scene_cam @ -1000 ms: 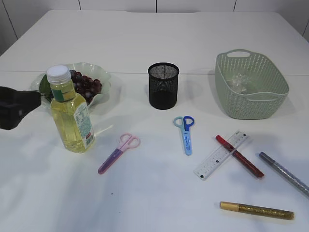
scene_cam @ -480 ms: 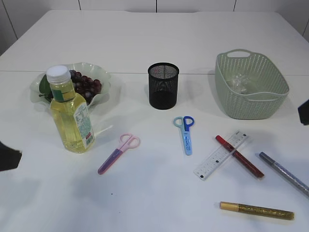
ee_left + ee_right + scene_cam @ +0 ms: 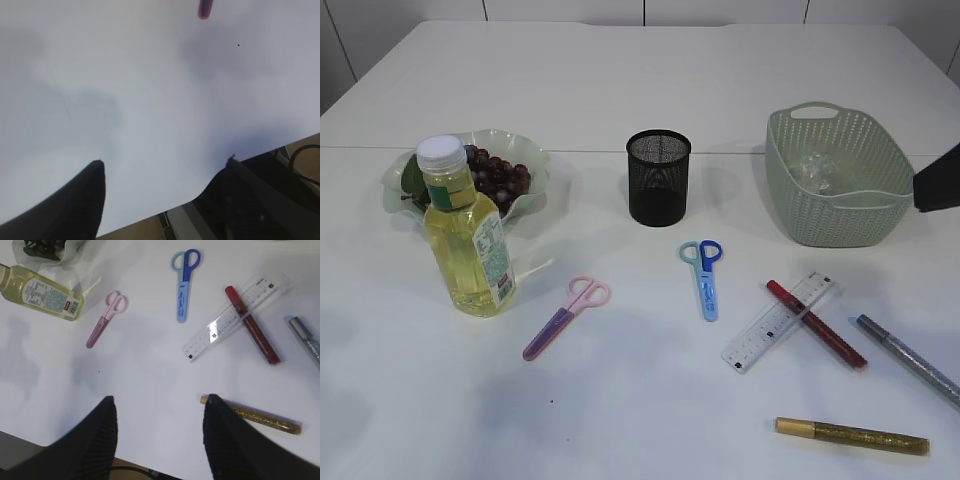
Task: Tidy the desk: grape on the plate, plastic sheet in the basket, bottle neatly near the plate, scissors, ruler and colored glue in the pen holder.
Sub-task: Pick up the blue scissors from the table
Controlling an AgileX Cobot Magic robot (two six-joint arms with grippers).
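White tabletop (image 3: 640, 100) fills my exterior view. On it I see a yellow-filled plastic bottle with a white cap (image 3: 467, 232) standing upright just in front of a pale green wavy-rimmed plate (image 3: 535, 165) that holds dark purple grapes (image 3: 498, 176). Behind centre stands a black mesh pen holder (image 3: 658, 177); to its right a sage green woven basket (image 3: 838, 175) contains a crumpled clear plastic sheet (image 3: 817, 170). Nearer me lie pink-handled scissors (image 3: 566, 317), blue-handled scissors (image 3: 704, 277), a clear ruler (image 3: 778, 320) crossed by a red glue pen (image 3: 816, 323), a silver glue pen (image 3: 910, 358) and a gold glue pen (image 3: 852, 435). A dark piece of the right arm (image 3: 938, 180) shows at the right edge.

From the left wrist, my left gripper (image 3: 165, 167) hovers with fingers spread over bare table, holding nothing.

From the right wrist, my right gripper (image 3: 159, 405) is also spread and empty above the table, the gold pen just beside its right finger.
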